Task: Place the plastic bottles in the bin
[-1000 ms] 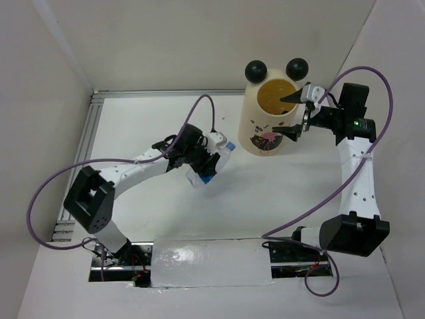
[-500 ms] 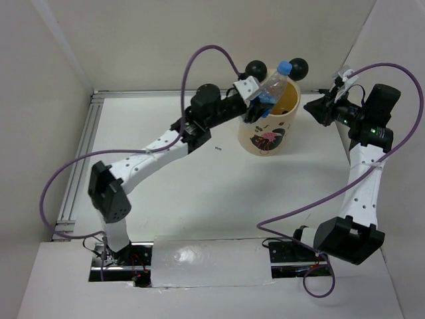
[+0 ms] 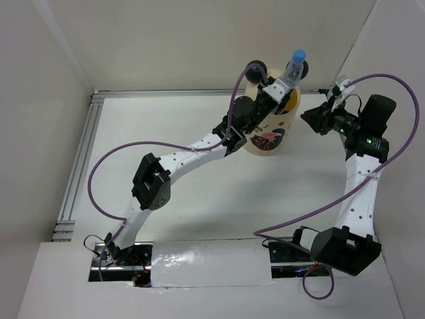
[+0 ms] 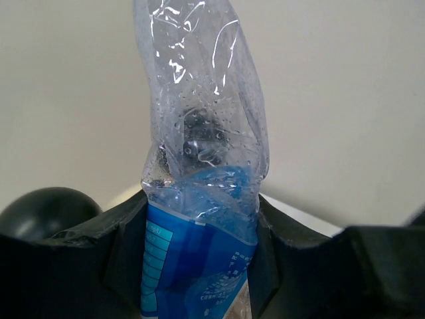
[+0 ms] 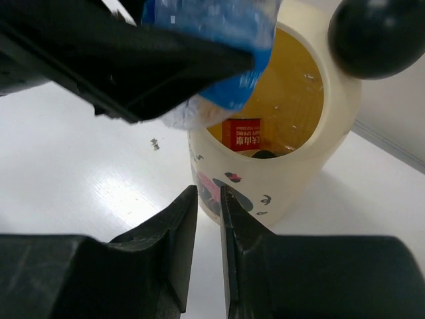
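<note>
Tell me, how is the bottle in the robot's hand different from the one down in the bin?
The held bottle has a blue label; the bottle in the bin has a red one. The held bottle is gripped above the bin by the left gripper; the red-labelled one already lies inside.

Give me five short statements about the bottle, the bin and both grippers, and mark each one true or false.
1. The left gripper is shut on a blue-labelled bottle. True.
2. That bottle lies flat on the table. False: it is held up over the bin, blue cap uppermost.
3. The right gripper holds a bottle. False: its fingers stand nearly together with nothing between them.
4. The bin's inside is yellow, and a red label shows in it. True.
5. The right gripper is inside the bin. False: it sits off to the bin's side.
</note>
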`<state>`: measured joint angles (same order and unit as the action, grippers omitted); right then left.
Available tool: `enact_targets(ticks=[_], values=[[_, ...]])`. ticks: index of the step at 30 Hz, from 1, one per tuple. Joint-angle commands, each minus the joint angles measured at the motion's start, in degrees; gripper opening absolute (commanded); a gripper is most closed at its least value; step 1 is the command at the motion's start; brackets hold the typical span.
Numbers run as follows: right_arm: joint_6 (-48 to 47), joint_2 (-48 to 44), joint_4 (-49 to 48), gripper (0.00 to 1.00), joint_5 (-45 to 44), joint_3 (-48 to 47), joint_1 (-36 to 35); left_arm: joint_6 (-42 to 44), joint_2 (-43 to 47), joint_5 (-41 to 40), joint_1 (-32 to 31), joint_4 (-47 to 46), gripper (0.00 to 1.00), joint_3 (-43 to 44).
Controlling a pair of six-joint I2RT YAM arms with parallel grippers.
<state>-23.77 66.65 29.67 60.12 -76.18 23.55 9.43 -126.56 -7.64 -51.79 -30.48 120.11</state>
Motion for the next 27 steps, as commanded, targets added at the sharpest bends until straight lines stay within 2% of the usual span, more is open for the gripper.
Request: enact_targets(ticks=[1, 3, 8, 10, 12, 14, 15, 23, 27], values=[[0.3, -1.4, -0.8, 0.28, -0.4, 0.9, 0.4, 3.7, -1.6, -7.8, -0.3, -11.3, 0.1, 4.3], [0.3, -1.4, -0.2, 0.29, 0.1, 1.4, 0.4, 4.3, -4.4, -9.0, -0.3, -11.3, 0.1, 7.1], [0.3, -2.0, 0.4, 0.3, 0.6, 1.4, 0.4, 5.7, -9.8, -10.7, -0.3, -12.9, 0.18, 10.9], [0.3, -2.0, 0.9, 0.3, 0.6, 2.0, 0.4, 5.7, -11.0, -10.7, -0.3, -12.9, 0.23, 11.5], [0.3, -2.6, 1.4, 0.3, 0.6, 2.6, 0.4, 5.2, -11.0, -10.7, -0.3, -12.9, 0.33, 11.5], [0.3, -2.6, 1.4, 0.31, 0.6, 3.2, 0.4, 4.5, -11.0, -10.2, -0.3, -12.9, 0.66, 11.5], [0.3, -2.6, 1.4, 0.31, 1.1, 3.2, 0.9, 4.5, -11.5, -10.2, -0.3, -12.9, 1.0, 11.5], [-1.5, -2.6, 3.0, 0.38, 1.7, 4.3, 0.9, 2.8, -11.5, -8.4, -0.3, -11.7, 1.0, 12.2], [-4.3, -2.6, 5.1, 0.41, 2.2, 4.9, 0.9, 2.8, -8.6, -8.4, -1.5, -12.4, 1.0, 10.5]])
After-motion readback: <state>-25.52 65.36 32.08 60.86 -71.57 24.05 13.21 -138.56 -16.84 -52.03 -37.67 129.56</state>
